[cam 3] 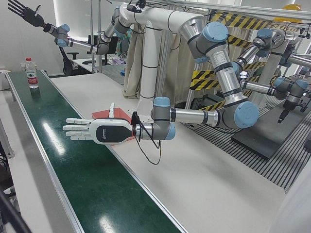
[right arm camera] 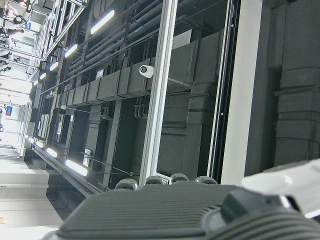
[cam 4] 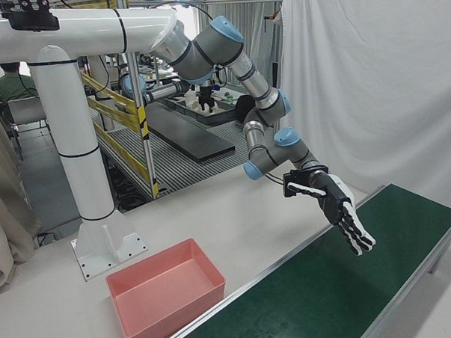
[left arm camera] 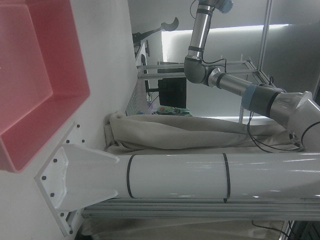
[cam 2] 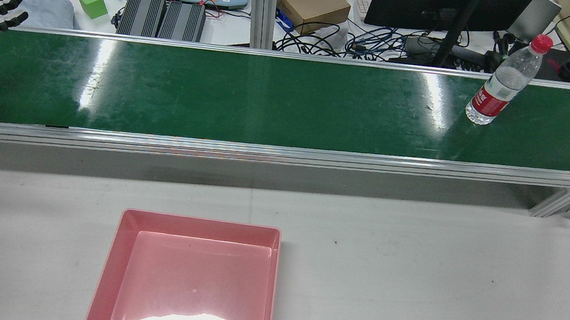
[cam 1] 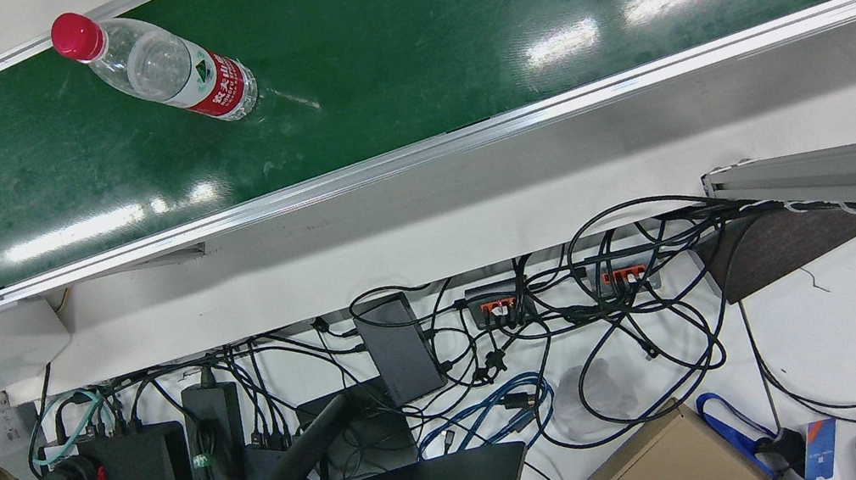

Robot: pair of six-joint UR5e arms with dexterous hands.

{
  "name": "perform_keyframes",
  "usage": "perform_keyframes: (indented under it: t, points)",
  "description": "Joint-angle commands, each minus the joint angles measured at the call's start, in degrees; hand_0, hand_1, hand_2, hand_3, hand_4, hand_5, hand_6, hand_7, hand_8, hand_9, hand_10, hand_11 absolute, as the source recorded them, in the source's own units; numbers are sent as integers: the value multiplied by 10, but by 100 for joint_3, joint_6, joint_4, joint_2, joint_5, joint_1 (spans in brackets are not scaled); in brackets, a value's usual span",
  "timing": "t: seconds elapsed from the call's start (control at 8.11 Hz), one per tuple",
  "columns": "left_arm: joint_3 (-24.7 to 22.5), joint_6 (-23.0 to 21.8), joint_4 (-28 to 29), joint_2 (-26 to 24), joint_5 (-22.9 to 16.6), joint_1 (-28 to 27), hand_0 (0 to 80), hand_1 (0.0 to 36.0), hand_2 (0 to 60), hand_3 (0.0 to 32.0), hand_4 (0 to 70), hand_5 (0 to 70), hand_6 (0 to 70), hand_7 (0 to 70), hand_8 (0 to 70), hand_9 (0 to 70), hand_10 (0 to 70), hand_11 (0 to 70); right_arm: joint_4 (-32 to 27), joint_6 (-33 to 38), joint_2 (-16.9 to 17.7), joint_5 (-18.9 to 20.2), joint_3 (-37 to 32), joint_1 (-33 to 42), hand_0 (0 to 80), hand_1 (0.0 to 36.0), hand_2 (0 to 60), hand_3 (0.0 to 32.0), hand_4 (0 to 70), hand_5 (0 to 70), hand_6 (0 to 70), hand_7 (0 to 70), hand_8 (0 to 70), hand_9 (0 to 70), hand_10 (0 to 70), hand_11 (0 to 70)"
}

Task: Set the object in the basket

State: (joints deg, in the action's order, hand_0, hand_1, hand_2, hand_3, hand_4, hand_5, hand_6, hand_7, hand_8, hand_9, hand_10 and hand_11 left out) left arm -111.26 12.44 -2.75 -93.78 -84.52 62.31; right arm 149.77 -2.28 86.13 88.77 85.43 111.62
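On green conveyor belt, near its right end midway between the rails: water bottle, upright, clear, red cap, red label, untouched. Pink basket, cut off below in rear view. Left hand, fingers spread flat over belt, well apart from bottle. Right hand, raised high, fingers splayed, holding nothing.

- We see a clear bottle with a red cap and a red label bearing white characters.
- We see a dark green belt with silver rails.
- We see a plain pink basket.
- We see a left hand with a white back and, from the rear view, a black palm.
- We see a light grey table.
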Motion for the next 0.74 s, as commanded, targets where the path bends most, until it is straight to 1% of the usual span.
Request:
perform_keyframes:
  t: [0.0,0.62]
  points:
    - [-1,4,3,0,-3,9,487,12,0,0,106,40,0,0,15,3,31,53,0,0,0,0,0,0,0,0,0,0,0,0,0,0,0,0,0,0]
    - [16,12,3,17,-3,18,483,14,0,0,105,49,0,0,16,5,33,55,0,0,0,0,0,0,0,0,0,0,0,0,0,0,0,0,0,0]
